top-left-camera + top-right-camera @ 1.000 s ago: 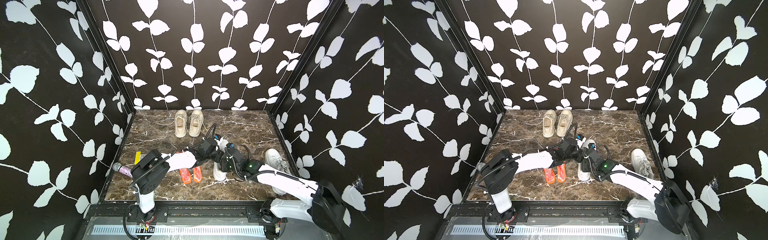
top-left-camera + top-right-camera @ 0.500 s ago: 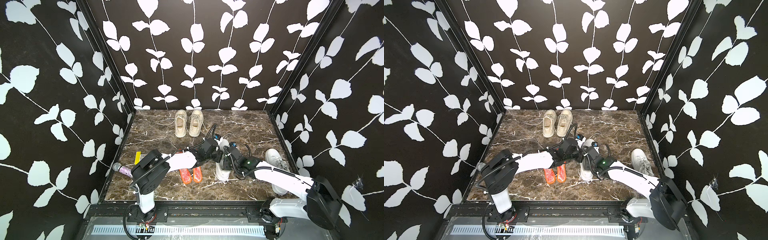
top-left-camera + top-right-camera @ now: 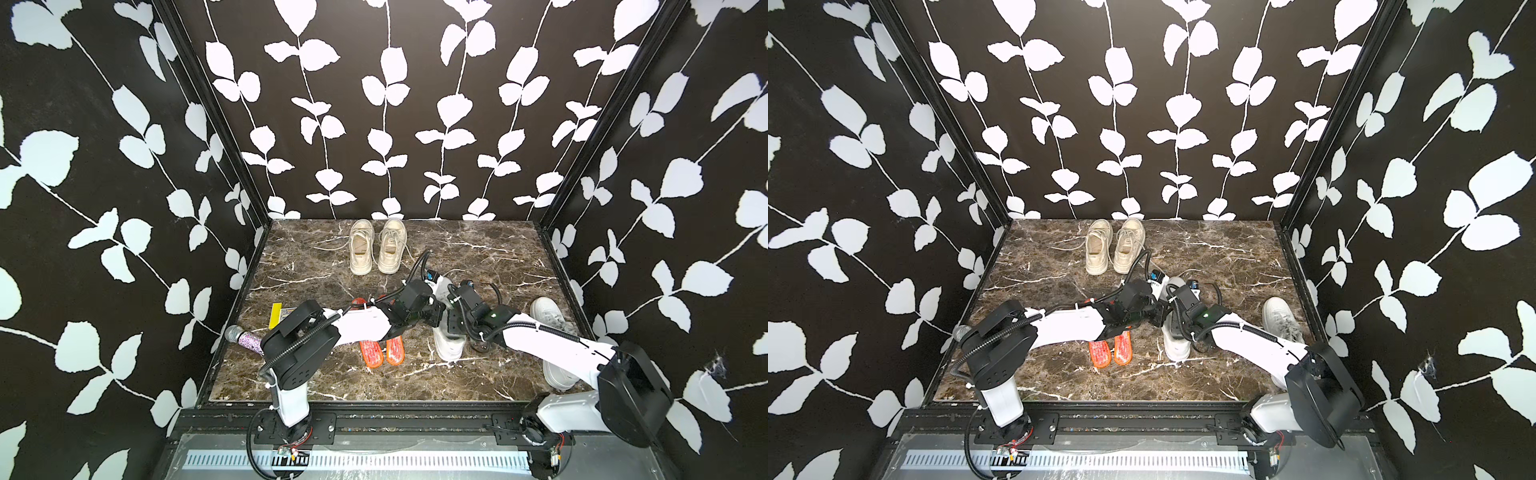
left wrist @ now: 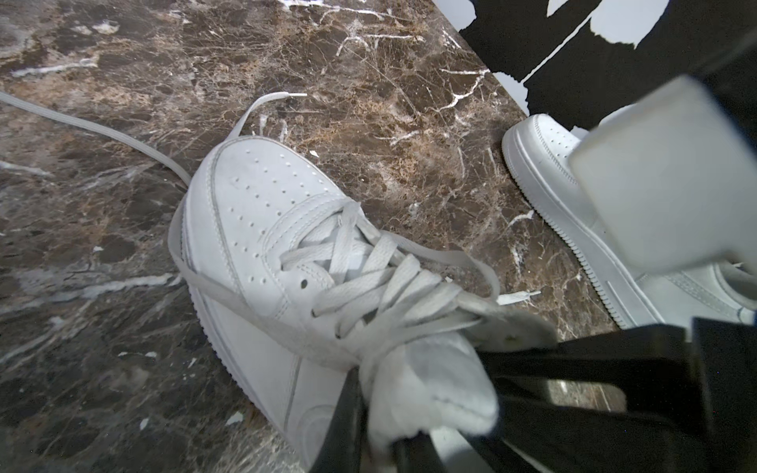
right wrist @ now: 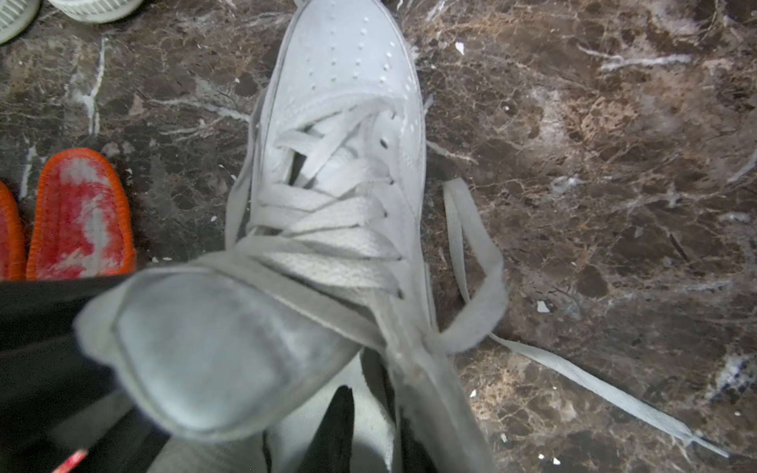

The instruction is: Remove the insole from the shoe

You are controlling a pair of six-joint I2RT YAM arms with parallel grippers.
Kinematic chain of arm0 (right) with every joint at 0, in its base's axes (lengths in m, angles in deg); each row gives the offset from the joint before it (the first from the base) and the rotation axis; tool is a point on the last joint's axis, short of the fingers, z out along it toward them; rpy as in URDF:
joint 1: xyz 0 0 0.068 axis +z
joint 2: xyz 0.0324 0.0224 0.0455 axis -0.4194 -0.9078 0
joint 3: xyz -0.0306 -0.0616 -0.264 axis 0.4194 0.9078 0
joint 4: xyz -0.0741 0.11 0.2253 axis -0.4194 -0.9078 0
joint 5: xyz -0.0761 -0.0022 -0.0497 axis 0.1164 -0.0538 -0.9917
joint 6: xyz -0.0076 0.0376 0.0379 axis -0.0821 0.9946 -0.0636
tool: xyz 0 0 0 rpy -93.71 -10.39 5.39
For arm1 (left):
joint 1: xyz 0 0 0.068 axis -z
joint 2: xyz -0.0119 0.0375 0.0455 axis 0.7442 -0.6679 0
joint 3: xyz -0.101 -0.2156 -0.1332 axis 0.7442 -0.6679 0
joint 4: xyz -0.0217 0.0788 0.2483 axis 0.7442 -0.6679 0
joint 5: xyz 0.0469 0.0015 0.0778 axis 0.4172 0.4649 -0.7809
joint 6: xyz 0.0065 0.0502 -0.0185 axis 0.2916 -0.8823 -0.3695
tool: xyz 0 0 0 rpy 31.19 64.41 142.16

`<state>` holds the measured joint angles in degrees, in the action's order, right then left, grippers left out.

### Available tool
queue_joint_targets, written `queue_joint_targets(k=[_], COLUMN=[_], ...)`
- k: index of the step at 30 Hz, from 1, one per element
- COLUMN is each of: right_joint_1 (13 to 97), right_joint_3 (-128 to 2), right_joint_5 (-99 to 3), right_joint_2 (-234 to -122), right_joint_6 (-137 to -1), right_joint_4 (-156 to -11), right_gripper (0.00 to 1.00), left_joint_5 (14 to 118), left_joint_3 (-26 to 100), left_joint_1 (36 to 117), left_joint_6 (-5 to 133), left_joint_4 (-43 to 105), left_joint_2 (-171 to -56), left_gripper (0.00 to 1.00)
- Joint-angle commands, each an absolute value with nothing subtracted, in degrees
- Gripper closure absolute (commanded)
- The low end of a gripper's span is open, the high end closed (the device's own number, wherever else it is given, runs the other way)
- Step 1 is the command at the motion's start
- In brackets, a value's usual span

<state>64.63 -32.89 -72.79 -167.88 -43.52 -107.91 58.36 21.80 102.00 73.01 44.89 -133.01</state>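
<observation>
Position: the white shoe (image 3: 448,340) stands on the marble surface (image 3: 478,257), just right of centre in the lower part of both top views. Both arms meet over its opening. The insole is not yet out, and I cannot pick it out for certain inside.

Claws: the left claw (image 4: 434,409) is clenched on the tongue (image 5: 196,352) and pulls it back from the laces. The right claw (image 5: 368,430) has its fingers down in the opening. I cannot tell whether it is clenched on anything or merely resting there.

Hazards, as I judge them:
- The tongue is soft and frayed. It may slip from the left claw and fold over the opening.
- Nothing pins the sole. A tight insole could lift the whole shoe with it.
- A loose lace (image 5: 471,254) loops beside the opening and could snag a finger on the way out.

Containers:
- This shoe holds the right claw's fingers and, presumably, its insole.
- The second white shoe (image 3: 548,316) at right and the beige pair (image 3: 376,247) at the back stand well apart. Their contents are hidden.
- The two orange insoles (image 3: 382,351) lie loose on the surface, in nothing.
</observation>
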Motion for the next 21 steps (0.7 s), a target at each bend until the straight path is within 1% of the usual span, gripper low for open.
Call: queue_joint_targets(k=[1, 5, 6, 9, 10, 14, 17, 21], right_joint_1=[61.72, 60.83, 60.83, 61.46, 61.81, 61.99, 62.00, 61.81], right_joint_3=[-32.66, -32.39, -31.78, -28.56, -28.53, -32.03, -33.03, -33.48], right_joint_5=[-81.13, -81.23, -79.15, -68.04, -67.68, -70.52, -70.65, -77.62], right_joint_2=[-170.08, -169.10, -168.30, -166.32, -166.54, -171.22, -173.11, -172.33], right_joint_6=[-42.75, -42.76, -44.56, -49.39, -49.01, -48.78, -49.57, -47.73], right_joint_4=[-116.22, -116.91, -114.52, -104.02, -103.62, -108.54, -109.33, -114.39], right_gripper=[0.76, 0.76, 0.76, 0.74, 0.74, 0.75, 0.75, 0.73], left_joint_5=[59.72, 59.73, 59.72, 60.25, 60.54, 61.47, 61.34, 60.22], left_joint_3=[19.61, 19.39, 19.14, 19.30, 19.65, 20.32, 20.31, 19.15], left_joint_1=[101.97, 102.04, 102.03, 102.05, 102.04, 102.23, 102.23, 102.28], left_joint_6=[72.86, 72.90, 73.10, 74.11, 74.54, 76.10, 76.36, 75.76], left_joint_4=[42.68, 42.40, 42.68, 43.28, 43.19, 43.89, 43.95, 43.53], left_joint_2=[-128.65, -128.43, -128.35, -128.72, -128.93, -129.36, -129.52, -128.63], left_gripper=[1.00, 1.00, 1.00, 1.00, 1.00, 1.00, 1.00, 1.00])
